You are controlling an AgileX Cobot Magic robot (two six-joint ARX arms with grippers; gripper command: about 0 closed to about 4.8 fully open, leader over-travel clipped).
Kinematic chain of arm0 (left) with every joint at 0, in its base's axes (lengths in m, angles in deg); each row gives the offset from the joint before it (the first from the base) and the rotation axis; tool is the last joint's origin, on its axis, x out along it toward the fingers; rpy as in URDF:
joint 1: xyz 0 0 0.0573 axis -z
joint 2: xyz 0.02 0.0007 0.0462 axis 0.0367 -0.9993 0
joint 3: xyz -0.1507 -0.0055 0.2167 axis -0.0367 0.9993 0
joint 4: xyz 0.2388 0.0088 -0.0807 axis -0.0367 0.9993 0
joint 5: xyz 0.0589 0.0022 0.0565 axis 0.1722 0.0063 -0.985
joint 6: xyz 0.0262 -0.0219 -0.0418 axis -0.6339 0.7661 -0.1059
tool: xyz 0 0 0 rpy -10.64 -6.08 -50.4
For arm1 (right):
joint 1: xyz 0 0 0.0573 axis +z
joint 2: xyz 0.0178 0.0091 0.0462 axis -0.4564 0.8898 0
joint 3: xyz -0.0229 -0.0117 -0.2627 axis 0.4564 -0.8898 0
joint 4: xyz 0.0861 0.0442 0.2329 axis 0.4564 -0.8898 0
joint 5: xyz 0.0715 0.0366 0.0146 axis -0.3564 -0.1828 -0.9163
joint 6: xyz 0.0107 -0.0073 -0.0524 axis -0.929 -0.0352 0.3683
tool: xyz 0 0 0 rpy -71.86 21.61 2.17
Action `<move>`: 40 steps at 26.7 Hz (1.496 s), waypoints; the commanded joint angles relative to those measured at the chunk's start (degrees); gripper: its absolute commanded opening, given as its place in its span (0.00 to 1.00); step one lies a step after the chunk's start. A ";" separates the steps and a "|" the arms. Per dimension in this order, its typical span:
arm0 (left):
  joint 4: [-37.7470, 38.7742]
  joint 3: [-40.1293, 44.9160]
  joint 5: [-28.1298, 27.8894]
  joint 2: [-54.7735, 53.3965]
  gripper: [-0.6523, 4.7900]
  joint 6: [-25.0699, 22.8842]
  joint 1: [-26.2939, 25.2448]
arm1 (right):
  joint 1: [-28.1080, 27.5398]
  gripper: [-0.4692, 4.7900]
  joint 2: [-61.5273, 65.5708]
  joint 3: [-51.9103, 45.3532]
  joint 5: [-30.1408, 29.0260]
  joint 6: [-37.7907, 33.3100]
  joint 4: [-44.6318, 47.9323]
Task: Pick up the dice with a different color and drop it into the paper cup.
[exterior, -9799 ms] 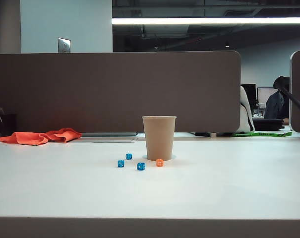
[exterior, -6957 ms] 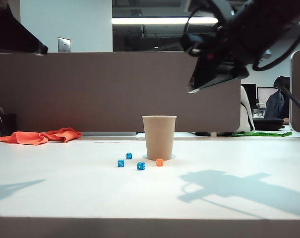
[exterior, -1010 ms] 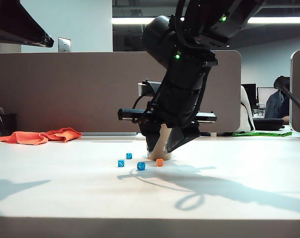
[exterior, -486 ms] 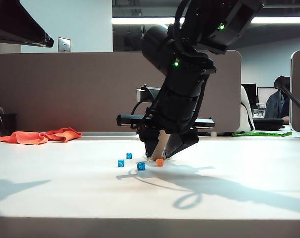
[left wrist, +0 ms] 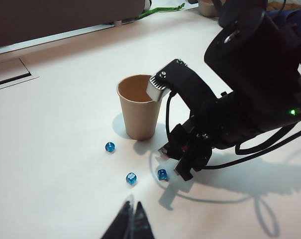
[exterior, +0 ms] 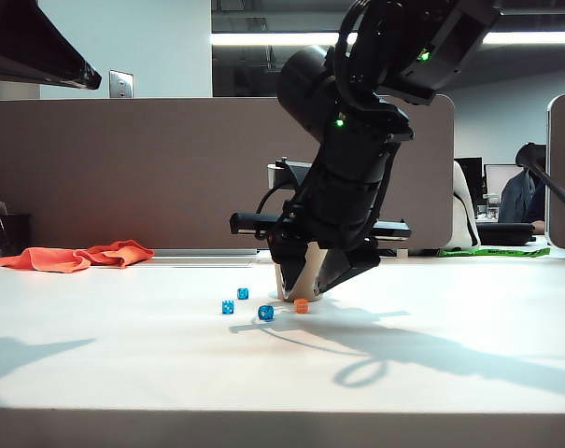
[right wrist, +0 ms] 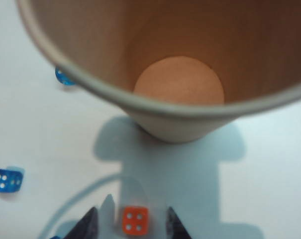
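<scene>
The right wrist view alone shows the right gripper (right wrist: 133,219) partly open with the orange die (right wrist: 135,220) lying between its fingertips on the white table (right wrist: 31,129), just beside the paper cup (right wrist: 175,107). The left wrist view hides that die behind the right arm, showing three blue dice (left wrist: 131,178) and the left gripper (left wrist: 131,217), fingertips closed together, well apart from the cup.

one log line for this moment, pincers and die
right pincer: open, straddling orange die on table beside cup | left pincer: shut, hanging clear | cup: empty | blue dice: untouched
</scene>
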 commanded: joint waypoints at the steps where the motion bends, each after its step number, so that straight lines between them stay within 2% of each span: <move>1: -0.74 -0.31 0.24 0.11 0.11 0.17 -0.02 | 0.13 0.42 -0.15 0.15 -0.09 0.17 1.75; 30: -0.74 -0.31 0.24 0.11 0.11 0.15 -0.02 | -0.52 0.42 2.23 0.17 -2.86 0.15 3.78; 34: -0.74 -0.31 0.24 0.11 0.11 0.15 -0.02 | -0.52 0.40 2.29 0.17 -2.86 0.15 3.69; 35: -0.74 -0.31 0.26 0.11 0.11 0.17 -0.02 | -0.55 0.36 2.32 0.17 -2.84 0.15 3.63; 40: -0.74 -0.31 0.24 0.11 0.11 0.17 -0.02 | -0.55 0.36 2.34 0.17 -2.67 0.15 3.58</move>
